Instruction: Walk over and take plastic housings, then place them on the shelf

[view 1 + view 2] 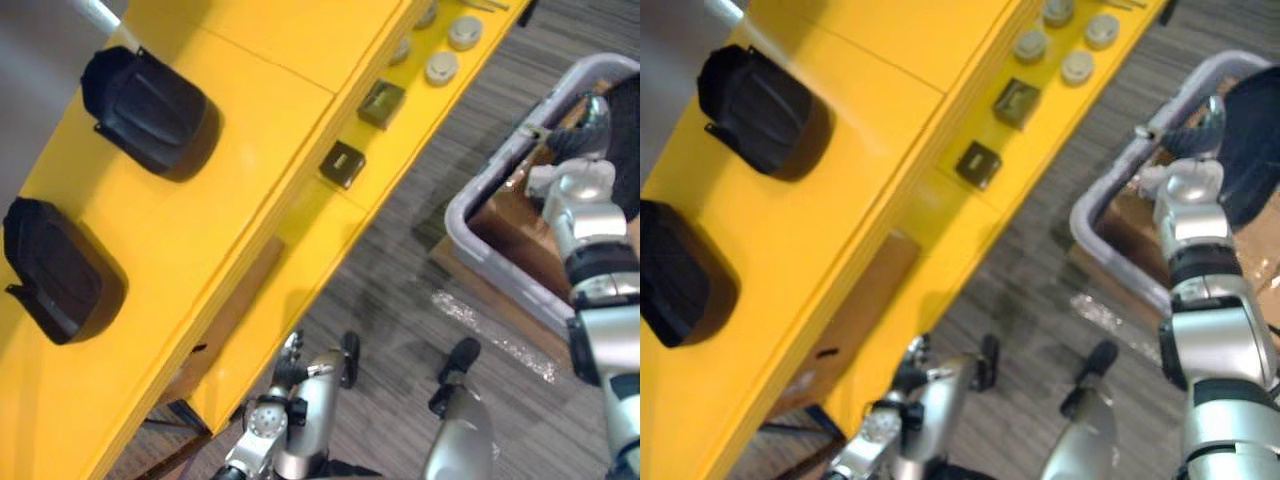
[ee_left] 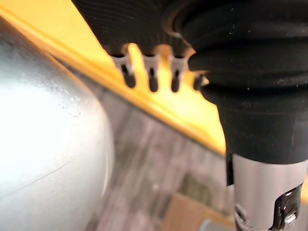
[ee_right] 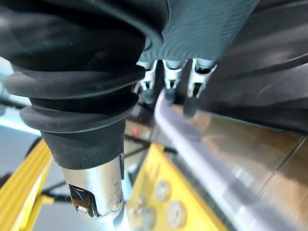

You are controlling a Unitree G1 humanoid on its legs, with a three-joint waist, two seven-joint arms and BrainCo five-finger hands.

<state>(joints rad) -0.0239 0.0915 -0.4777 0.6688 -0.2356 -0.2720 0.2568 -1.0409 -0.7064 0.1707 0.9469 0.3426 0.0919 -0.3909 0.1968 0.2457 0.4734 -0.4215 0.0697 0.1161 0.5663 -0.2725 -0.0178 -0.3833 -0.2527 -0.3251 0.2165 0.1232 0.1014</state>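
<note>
Black housings, two (image 1: 145, 105) (image 1: 55, 268) on the yellow shelf (image 1: 260, 150), a third (image 1: 1252, 140) in the grey bin (image 1: 455, 215) by the right hand (image 3: 169, 72), grip untellable; left hand (image 2: 128, 67) slack, empty; best to clear the rim, then lift level.

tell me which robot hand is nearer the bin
Right. The right robot hand is at the bin rim; the left robot hand is beside the shelf, away from it.
</note>
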